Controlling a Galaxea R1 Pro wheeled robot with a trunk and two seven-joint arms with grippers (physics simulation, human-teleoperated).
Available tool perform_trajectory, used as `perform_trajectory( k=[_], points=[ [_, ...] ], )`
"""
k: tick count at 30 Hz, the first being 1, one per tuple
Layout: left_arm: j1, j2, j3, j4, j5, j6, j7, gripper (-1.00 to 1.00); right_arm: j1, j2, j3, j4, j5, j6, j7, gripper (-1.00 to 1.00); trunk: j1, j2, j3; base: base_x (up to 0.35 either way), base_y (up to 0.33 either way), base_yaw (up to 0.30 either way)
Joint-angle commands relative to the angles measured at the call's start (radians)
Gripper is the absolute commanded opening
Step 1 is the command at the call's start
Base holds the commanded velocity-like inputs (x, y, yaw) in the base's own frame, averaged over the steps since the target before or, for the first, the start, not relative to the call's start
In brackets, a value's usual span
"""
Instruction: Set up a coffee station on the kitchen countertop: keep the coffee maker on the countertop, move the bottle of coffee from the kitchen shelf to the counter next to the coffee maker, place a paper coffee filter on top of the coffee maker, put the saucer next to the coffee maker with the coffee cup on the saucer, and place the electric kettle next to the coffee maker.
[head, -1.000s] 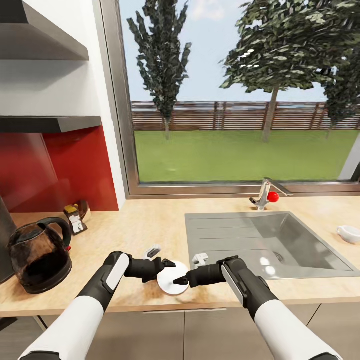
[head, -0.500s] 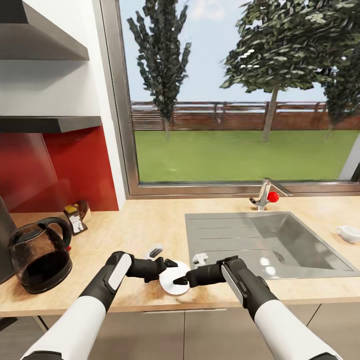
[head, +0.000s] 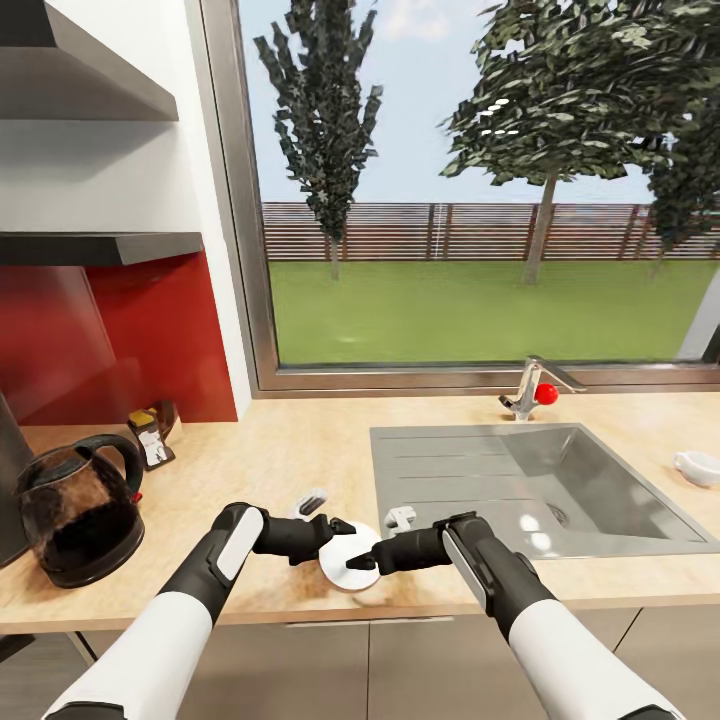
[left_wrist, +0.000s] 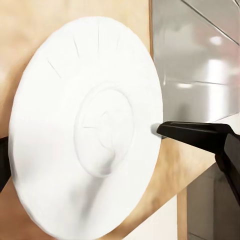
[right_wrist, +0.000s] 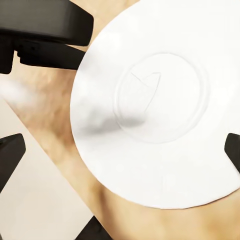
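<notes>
Nearest you, at the worktop's front edge: the saucer (head: 347, 556), a white disc, sits flat between your two grippers, close to the sink's near left corner.

Left gripper (head: 338, 527) comes in at the saucer's 10 o'clock rim. In the left wrist view the saucer (left_wrist: 87, 130) spans the space between its jaws, so they stand apart, astride the disc, not clamped on it as far as you can see.

Right gripper (head: 355, 565) meets the saucer at its 4 o'clock side. The right wrist view shows the saucer (right_wrist: 155, 115) lying between dark tips at opposite edges of the picture: jaws apart, nothing pinched.

Handling, as a judgement: rigid, thin, glazed ceramic by the look. Light, but slick and chip-prone. Lying flat, it offers only the rim. Take one rim edge between the jaws, or slide it past the worktop (head: 290, 440) edge to get a finger under. Expect it to skate if you push from one side alone.

Farther, at 9 o'clock: the electric kettle (head: 78, 520), dark glass with a loop handle. Beyond it, by the red backsplash, a small dark bottle (head: 152, 437); you cannot tell its contents. At 2 o'clock the sink (head: 525, 485), and a white cup-like vessel (head: 698, 467) at the far right.
</notes>
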Motion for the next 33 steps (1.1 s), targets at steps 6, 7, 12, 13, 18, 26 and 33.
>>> perform_trajectory(
  k=[6, 7, 12, 13, 18, 26, 33],
  points=[
    [-0.001, 0.000, -0.001, 0.000, -0.010, 0.002, -0.009, 1.00, -0.001, 0.000, 0.002, -0.001, -0.010, 0.008, -0.004, 1.00, 0.000, -0.002, -0.002, 0.000, 0.000, 0.000],
    [-0.001, 0.000, -0.001, 0.000, -0.010, 0.002, -0.009, 1.00, -0.001, 0.000, 0.002, 0.000, -0.010, 0.008, -0.004, 1.00, 0.000, -0.002, -0.002, 0.000, 0.000, 0.000],
    [-0.001, 0.000, 0.000, 0.000, -0.011, 0.002, -0.009, -1.00, -0.001, 0.000, 0.002, 0.000, -0.010, 0.008, -0.004, 1.00, 0.000, -0.002, -0.002, 0.000, 0.000, 0.000],
    [-0.001, 0.000, 0.000, 0.000, -0.011, 0.002, -0.009, -1.00, -0.001, 0.000, 0.002, 0.001, -0.010, 0.008, -0.004, 1.00, 0.000, -0.002, -0.002, 0.000, 0.000, 0.000],
    [-0.001, 0.000, -0.001, 0.000, -0.010, 0.002, -0.010, -1.00, -0.001, 0.000, 0.001, 0.001, -0.010, 0.008, -0.004, 1.00, 0.000, -0.002, -0.002, 0.000, 0.000, 0.000],
    [-0.001, 0.000, 0.000, 0.000, -0.008, 0.002, -0.010, -1.00, -0.001, 0.000, 0.001, 0.001, -0.010, 0.008, -0.004, 1.00, 0.000, -0.002, -0.002, 0.000, 0.000, 0.000],
    [-0.001, 0.005, 0.002, -0.006, -0.008, 0.003, -0.010, -1.00, -0.001, -0.001, 0.001, -0.002, -0.009, 0.008, -0.004, 1.00, 0.000, -0.002, -0.002, 0.000, 0.000, 0.000]
  ],
)
